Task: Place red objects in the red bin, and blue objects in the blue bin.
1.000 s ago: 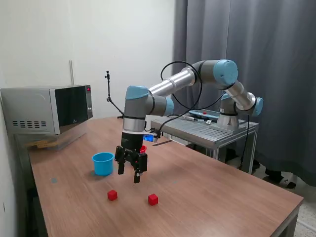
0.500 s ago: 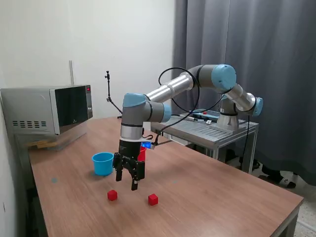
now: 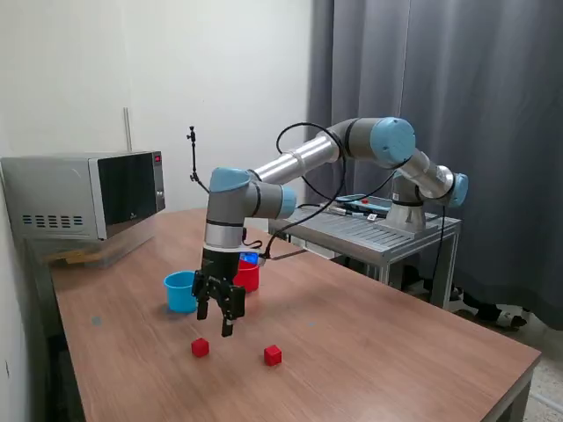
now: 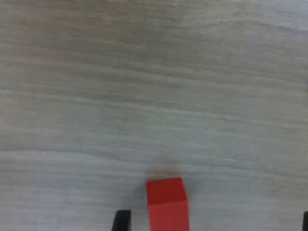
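Red cube (image 3: 201,348) on table, just below open gripper (image 3: 216,319)

A wooden worktop (image 3: 369,343) carries a grey microwave (image 3: 84,193) at the exterior view's left. Behind stand a slim black stand (image 3: 195,171), a metal trolley (image 3: 378,230) holding what may be tools, and grey curtains (image 3: 440,88).
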`<action>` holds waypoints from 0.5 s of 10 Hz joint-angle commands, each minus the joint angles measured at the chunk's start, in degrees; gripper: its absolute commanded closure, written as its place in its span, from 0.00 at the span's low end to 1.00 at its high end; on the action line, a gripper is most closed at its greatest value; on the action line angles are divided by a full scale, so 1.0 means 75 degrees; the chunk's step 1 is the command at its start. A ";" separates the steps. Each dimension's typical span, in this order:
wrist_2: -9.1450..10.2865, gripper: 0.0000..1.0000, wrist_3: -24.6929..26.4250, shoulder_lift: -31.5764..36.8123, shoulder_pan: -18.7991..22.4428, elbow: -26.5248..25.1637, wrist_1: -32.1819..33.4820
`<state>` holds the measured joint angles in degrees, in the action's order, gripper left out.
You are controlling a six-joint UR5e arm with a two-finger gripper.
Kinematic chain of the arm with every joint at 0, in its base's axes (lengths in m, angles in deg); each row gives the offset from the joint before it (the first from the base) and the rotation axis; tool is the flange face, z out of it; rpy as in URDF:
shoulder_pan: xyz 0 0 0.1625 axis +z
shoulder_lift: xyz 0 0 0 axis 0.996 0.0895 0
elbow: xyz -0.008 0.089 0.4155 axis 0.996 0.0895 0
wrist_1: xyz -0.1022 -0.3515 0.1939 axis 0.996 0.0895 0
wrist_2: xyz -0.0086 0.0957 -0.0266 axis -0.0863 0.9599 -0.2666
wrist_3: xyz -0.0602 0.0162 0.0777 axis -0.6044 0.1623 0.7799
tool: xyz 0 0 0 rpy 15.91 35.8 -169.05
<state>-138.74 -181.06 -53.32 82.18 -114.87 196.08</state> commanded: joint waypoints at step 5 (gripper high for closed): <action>0.0035 0.00 -0.0022 -0.0505 -0.0040 0.0526 0.0105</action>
<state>-138.53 -181.21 -56.37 81.87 -111.62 196.52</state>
